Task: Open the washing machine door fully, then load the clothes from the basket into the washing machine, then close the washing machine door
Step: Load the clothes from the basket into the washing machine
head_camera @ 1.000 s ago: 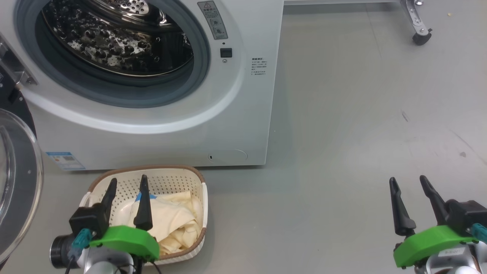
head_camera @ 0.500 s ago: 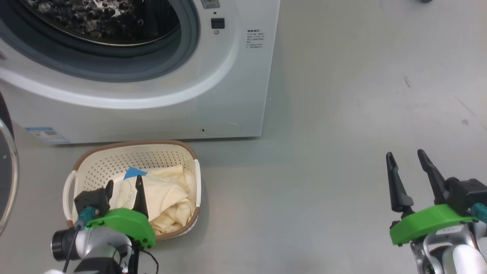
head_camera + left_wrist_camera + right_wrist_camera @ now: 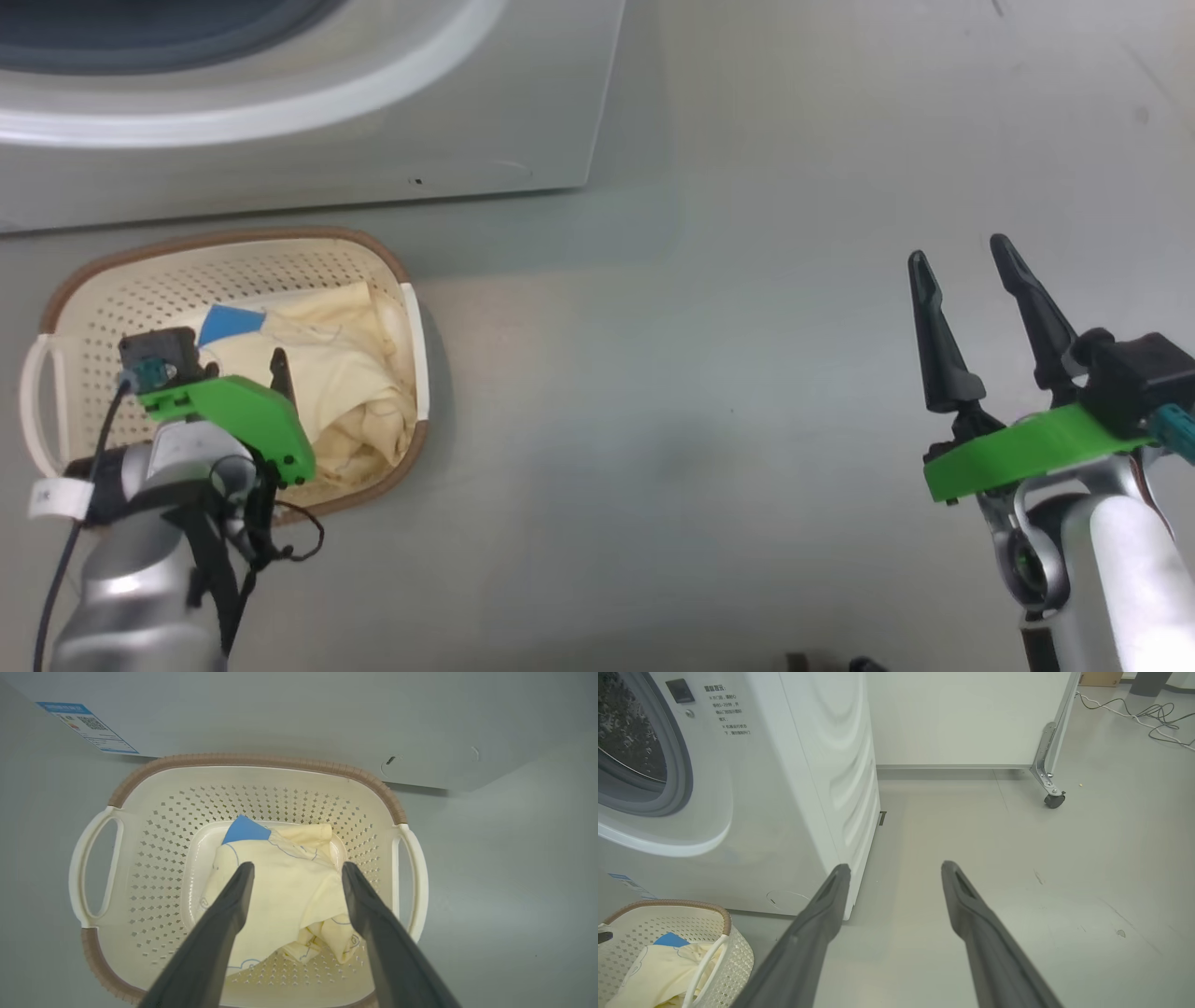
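Observation:
The cream basket [image 3: 215, 238] with its brown rim stands on the floor in front of the white washing machine [image 3: 373, 140]. Cream-yellow clothes [image 3: 345, 373] with a blue patch lie inside it. My left gripper [image 3: 238, 364] points down into the basket. In the left wrist view it [image 3: 296, 868] is open, its two fingers straddling the clothes [image 3: 289, 891] with nothing pinched. Whether the tips touch the fabric I cannot tell. Over bare floor at the right, my right gripper [image 3: 960, 250] is open and empty. The washing machine door is out of view; the drum opening [image 3: 626, 742] is uncovered.
Grey floor [image 3: 747, 373] stretches to the right of the machine. In the right wrist view a white panel on a caster [image 3: 1052, 800] stands behind, and cables [image 3: 1148, 714] lie on the floor at the far right. The basket [image 3: 668, 905] sits against the machine's front.
The head camera has tilted down, so the machine has slid up partly out of the picture. My left gripper has tipped downward and sunk into the basket over the clothes. The right gripper stays open.

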